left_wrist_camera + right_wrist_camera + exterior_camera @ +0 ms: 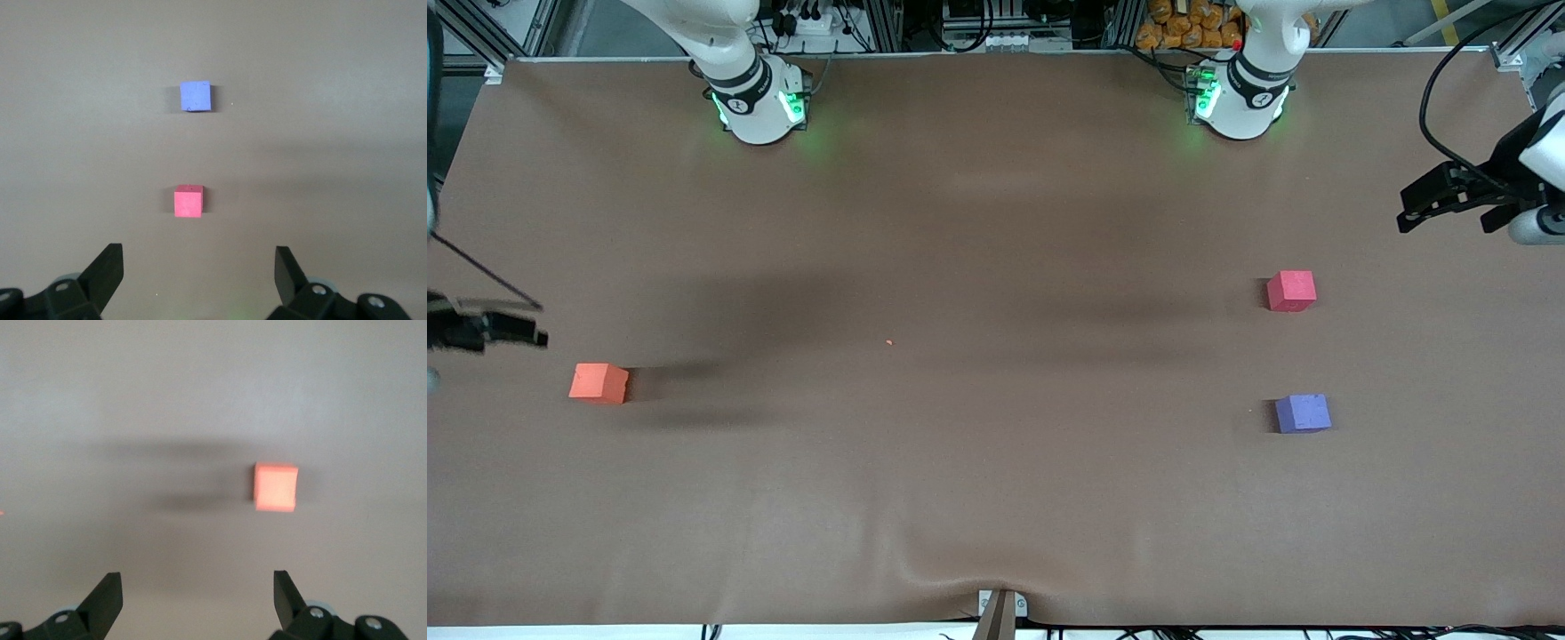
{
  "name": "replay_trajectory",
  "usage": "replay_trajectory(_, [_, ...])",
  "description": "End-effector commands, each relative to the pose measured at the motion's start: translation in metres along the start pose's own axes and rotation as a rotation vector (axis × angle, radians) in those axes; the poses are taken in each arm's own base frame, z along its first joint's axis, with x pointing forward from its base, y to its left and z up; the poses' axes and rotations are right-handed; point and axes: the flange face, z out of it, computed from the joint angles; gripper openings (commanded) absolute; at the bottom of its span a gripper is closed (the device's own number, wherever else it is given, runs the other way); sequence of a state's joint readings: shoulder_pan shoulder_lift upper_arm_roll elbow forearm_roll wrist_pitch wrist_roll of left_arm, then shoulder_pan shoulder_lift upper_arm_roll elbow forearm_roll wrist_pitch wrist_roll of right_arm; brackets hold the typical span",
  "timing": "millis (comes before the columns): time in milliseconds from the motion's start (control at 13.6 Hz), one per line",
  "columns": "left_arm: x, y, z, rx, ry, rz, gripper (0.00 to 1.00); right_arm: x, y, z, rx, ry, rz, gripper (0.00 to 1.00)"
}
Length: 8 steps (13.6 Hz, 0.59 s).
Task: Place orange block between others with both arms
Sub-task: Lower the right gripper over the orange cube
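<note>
No writing to read anywhere. Three matte foam cubes on the brown table (996,498): one orange block (599,382) low in the frame near the right arm's end, one pinkish-red cube (1291,291) and one purple cube (1303,413) below it. Left gripper (199,267) and right gripper (197,587) hang wide apart, holding nothing.

light: even, overhead | shadows: soft streaks on table (996,498) | right wrist view: blurred
</note>
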<state>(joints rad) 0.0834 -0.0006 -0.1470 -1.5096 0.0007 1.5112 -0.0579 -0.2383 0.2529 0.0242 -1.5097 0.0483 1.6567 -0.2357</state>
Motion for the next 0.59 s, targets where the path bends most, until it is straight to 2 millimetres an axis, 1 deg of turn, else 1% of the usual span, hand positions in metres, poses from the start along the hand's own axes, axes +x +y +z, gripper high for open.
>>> replay_trajectory(0, [0.003,0.001,-0.004,0.021,0.001,0.020,1.00,-0.045,-0.057,-0.045,-0.011,-0.039,0.091,1.00])
replay_trajectory(147, [0.006,0.000,0.001,0.020,-0.007,0.022,1.00,-0.073,-0.092,-0.076,-0.019,-0.059,0.127,1.00])
replay_trajectory(220, [0.007,-0.001,0.001,0.022,-0.008,0.020,1.00,-0.083,-0.105,-0.088,-0.022,-0.048,0.124,1.00])
replay_trajectory(293, [0.007,-0.003,0.002,0.020,-0.010,0.017,1.00,-0.086,-0.110,-0.095,-0.023,-0.033,0.116,1.00])
replay_trajectory(440, [0.008,-0.003,0.004,0.018,-0.013,0.004,1.00,-0.087,-0.112,-0.097,-0.024,-0.026,0.111,1.00])
replay_trajectory(513, [0.008,-0.002,0.005,0.019,-0.016,0.001,1.00,-0.086,-0.110,-0.097,-0.028,-0.021,0.113,1.00])
